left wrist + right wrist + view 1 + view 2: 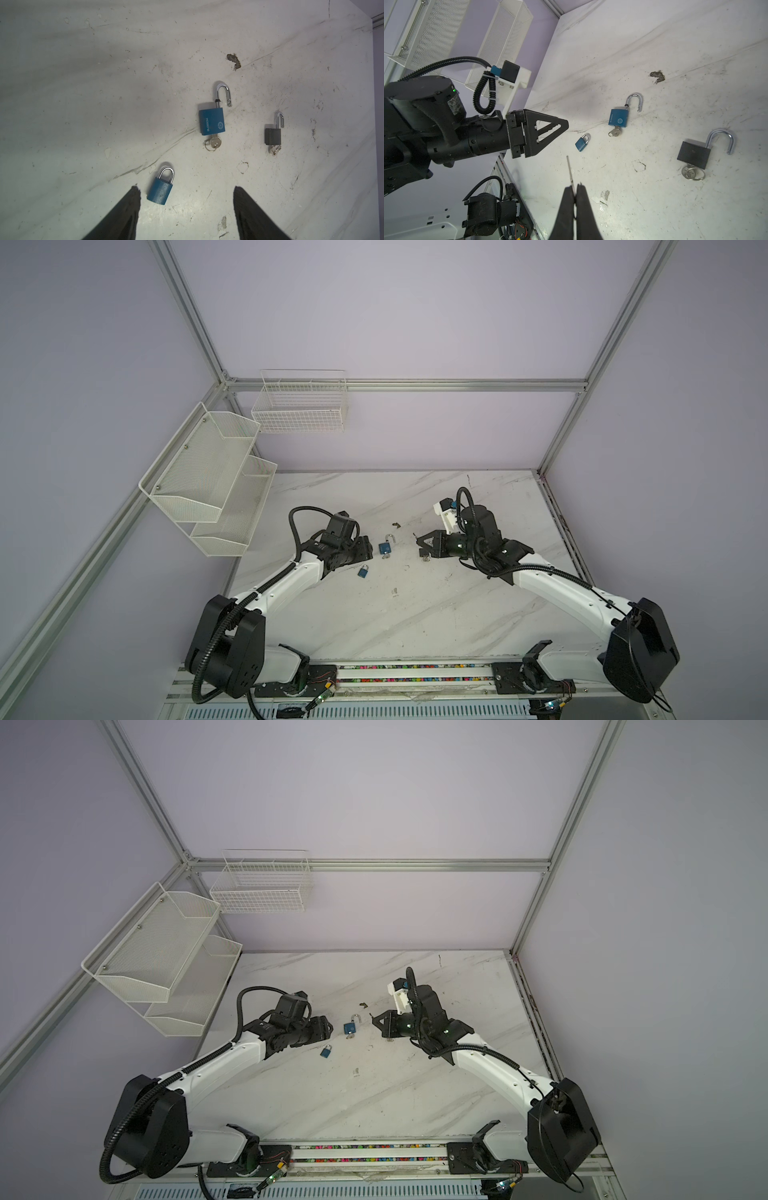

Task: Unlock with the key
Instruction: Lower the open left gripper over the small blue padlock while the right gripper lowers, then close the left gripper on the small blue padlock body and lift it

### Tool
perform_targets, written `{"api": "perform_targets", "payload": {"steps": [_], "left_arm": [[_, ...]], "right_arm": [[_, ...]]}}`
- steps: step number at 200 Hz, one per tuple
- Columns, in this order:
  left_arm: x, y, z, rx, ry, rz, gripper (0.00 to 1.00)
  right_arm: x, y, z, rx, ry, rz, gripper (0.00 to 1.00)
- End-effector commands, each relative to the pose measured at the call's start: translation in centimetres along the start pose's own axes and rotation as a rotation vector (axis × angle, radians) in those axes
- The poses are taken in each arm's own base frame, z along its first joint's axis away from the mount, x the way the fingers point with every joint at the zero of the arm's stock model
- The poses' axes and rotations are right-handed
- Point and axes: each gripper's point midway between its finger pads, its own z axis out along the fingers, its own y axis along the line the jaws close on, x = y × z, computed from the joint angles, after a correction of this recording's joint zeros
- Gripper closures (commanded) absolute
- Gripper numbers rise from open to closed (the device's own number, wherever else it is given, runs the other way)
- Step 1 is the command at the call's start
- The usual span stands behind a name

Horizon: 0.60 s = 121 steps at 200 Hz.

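Right gripper [576,187] is clenched on a key [569,170], which is pinched edge-on between the fingertips [566,199], so only a thin blade is seen sticking out ahead of them. Just past the blade's tip a small blue lock [582,142] lies flat on the table [675,41], with its shackle shut and no key seen in it. Farther out the same way a big blue lock [617,120] is found with its shackle swung open; a second key [613,132] sits in its base. Off to one side of the clenched gripper, and nearer to it, a black lock [694,154] lies with its shackle open too and a third key [692,173] on rings at its base (in both top views this lock is mostly hidden under the gripper).

Across the locks the left gripper [187,191] is pointed toward the right one. Its fingers [128,212] are spread wide and nothing is held between them. The small blue lock is seen just beside one finger in the left wrist view, and the big blue lock lies ahead, between the two grippers. Beyond the big blue lock a brown stain [233,60] marks the table.
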Motion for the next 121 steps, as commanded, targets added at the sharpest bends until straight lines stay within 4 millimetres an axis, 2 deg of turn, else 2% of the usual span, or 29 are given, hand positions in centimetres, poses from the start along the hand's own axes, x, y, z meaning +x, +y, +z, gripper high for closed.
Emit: {"api": "perform_targets", "payload": {"steps": [1, 40, 45, 70, 121], "left_arm": [[0.6, 0.1, 0.9, 0.027, 0.002, 0.002, 0.29], [1.3, -0.2, 1.5, 0.036, 0.019, 0.012, 0.29], [2.0, 0.4, 2.4, 0.012, 0.047, 0.013, 0.29], [2.9, 1.6, 3.2, -0.046, 0.058, 0.001, 0.29], [4.3, 2.5, 4.6, -0.093, 0.098, 0.012, 0.30]], "right_arm": [[0.3, -0.4, 0.2, 0.010, 0.011, -0.020, 1.00], [0.0, 0.1, 0.2, 0.000, 0.019, -0.047, 1.00], [0.0, 0.1, 0.1, -0.001, 0.016, -0.049, 1.00], [-0.1, 0.4, -0.3, -0.008, 0.009, -0.059, 1.00], [0.1, 0.2, -0.4, -0.004, 0.009, -0.061, 1.00]]}}
